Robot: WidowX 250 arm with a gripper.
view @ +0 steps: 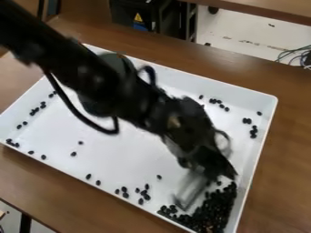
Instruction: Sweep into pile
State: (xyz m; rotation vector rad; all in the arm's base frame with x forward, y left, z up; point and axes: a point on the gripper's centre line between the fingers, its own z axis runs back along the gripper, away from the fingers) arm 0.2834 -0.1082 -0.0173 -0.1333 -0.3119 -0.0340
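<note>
The black gripper (pixel 213 169) hangs over the lower right part of a white tray (pixel 115 159), right at the upper edge of a dense pile of black beans (pixel 213 210). The pile fills the tray's near right corner. Below the gripper, a blurred greyish flat piece (pixel 189 190) slants down toward the pile's left side; how it is held cannot be made out. Loose beans (pixel 125 192) dot the near side of the tray, with others along the left side and at the upper right. The arm hides part of the tray's middle.
Raised walls surround the tray, which stands on a brown wooden table (pixel 285 150). The arm crosses from the upper left over the tray, with a black cable looping beneath it. Behind the table are dark equipment (pixel 146 16) and some cables (pixel 296 55) at the right.
</note>
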